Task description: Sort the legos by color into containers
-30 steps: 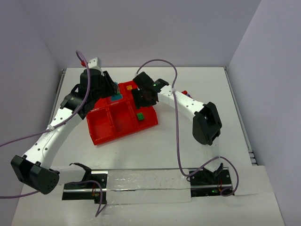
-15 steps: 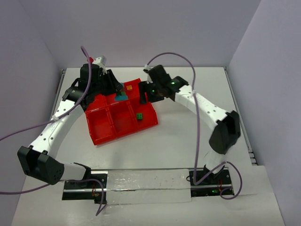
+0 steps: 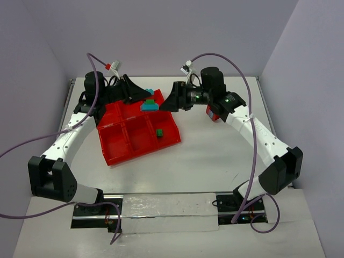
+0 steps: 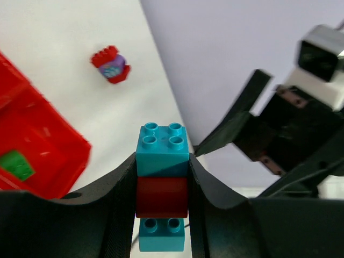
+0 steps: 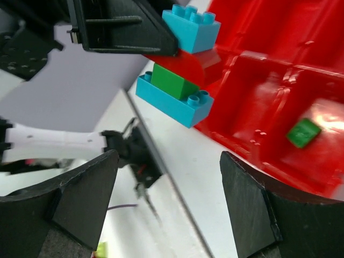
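- Lying loose in the near right-hand compartment of the red tray (image 3: pixel 140 153), one green brick (image 3: pixel 160 133) is recorded. That colour is judged to be at least partly sorted.
- Above the tray's far side, a small stack (image 4: pixel 161 196) is held clear of the table. It is made up of a teal brick at each end with red and green between.
- The stack is clamped at its middle by the left gripper (image 4: pixel 161 157). The fingers are closed on the red layer, so both teal ends are exposed.
- The stack is presented toward the right gripper (image 5: pixel 166 204), which is spread wide and holds nothing. The stack is seen ahead of its fingers, not yet between them.
- This arrangement is judged to be a set-up for a two-arm separation. One arm braces the stack so that an end brick can be pulled off by the other.
- Beyond the tray, a red and purple piece (image 4: pixel 110 64) lies on the table (image 3: pixel 215 156), apart from the tray and not yet sorted.
- A risk is noted. If the stack is gripped off-centre, it may twist in the left fingers.
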